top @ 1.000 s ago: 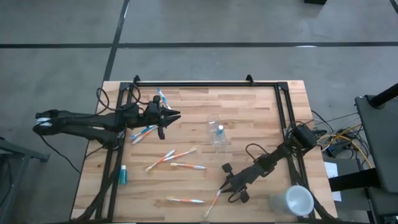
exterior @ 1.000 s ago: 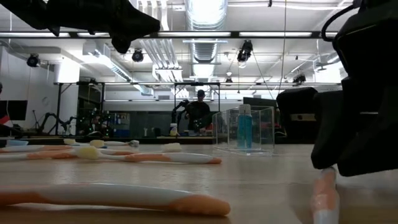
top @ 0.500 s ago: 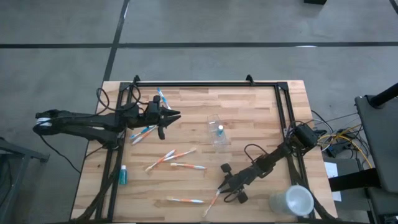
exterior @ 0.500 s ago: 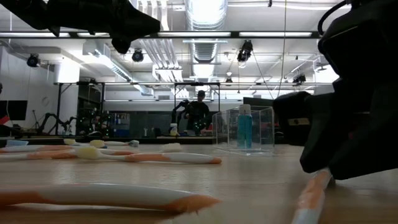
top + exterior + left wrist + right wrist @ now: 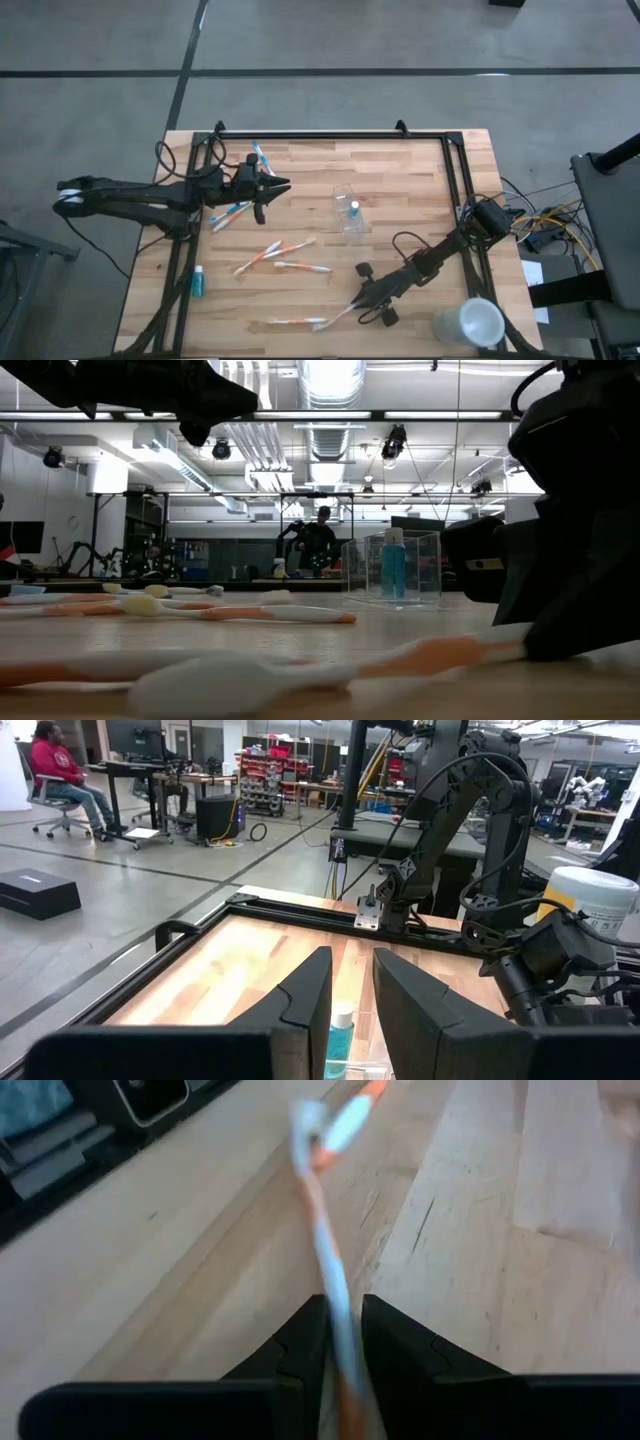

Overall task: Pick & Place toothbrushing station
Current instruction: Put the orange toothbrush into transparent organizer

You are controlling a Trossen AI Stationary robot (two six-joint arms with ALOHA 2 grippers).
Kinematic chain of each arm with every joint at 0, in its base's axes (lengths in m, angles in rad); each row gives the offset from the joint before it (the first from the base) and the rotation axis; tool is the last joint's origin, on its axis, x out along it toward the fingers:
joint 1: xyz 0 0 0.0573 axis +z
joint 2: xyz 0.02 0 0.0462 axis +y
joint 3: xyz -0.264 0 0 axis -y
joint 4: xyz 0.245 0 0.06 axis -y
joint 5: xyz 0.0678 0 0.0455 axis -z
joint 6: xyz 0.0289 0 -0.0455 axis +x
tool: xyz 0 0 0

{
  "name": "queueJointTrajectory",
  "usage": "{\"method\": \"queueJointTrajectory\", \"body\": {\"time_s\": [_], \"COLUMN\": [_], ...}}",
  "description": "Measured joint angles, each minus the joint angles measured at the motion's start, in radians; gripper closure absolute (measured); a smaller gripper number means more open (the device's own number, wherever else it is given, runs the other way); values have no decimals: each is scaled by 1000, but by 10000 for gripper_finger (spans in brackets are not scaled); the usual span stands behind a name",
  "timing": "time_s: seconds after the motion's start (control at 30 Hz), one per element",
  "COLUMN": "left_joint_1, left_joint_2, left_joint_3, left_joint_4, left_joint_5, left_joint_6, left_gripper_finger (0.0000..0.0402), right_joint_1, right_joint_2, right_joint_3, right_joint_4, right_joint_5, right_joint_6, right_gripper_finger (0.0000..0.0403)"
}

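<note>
1. Lying low over the near table (image 5: 420, 170) edge, an orange-and-white toothbrush (image 5: 338, 316) is clamped by the right gripper (image 5: 366, 306).
2. The clear cup (image 5: 348, 212), mid-table, holds a blue tube (image 5: 393, 565).
3. Left gripper (image 5: 272, 187) is held aloft near the far-left toothbrushes, fingers narrowly parted, nothing gripped.

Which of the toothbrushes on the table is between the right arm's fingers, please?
The white-and-orange toothbrush at the table's near edge, its handle end between the right gripper's fingers. Its head touches one other toothbrush; the rest lie untouched.

Overhead and table-level cameras share the table (image 5: 400, 170).
</note>
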Motion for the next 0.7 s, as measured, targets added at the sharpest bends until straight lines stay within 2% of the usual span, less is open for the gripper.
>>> {"method": "queueJointTrajectory", "body": {"time_s": [0.4, 0.6, 0.7], "left_joint_1": [0, 0, 0], "left_joint_2": [0, 0, 0], "left_joint_3": [0, 0, 0], "left_joint_4": [0, 0, 0], "left_joint_5": [0, 0, 0], "left_joint_6": [0, 0, 0], "left_gripper_finger": [321, 321, 321], "right_joint_1": [0, 0, 0], "right_joint_2": [0, 0, -1], "right_joint_3": [-1, -2, -2], "right_joint_4": [-2, 0, 2], "right_joint_5": [1, 3, 3], "right_joint_6": [31, 31, 27], "right_gripper_finger": [347, 380, 383]}}
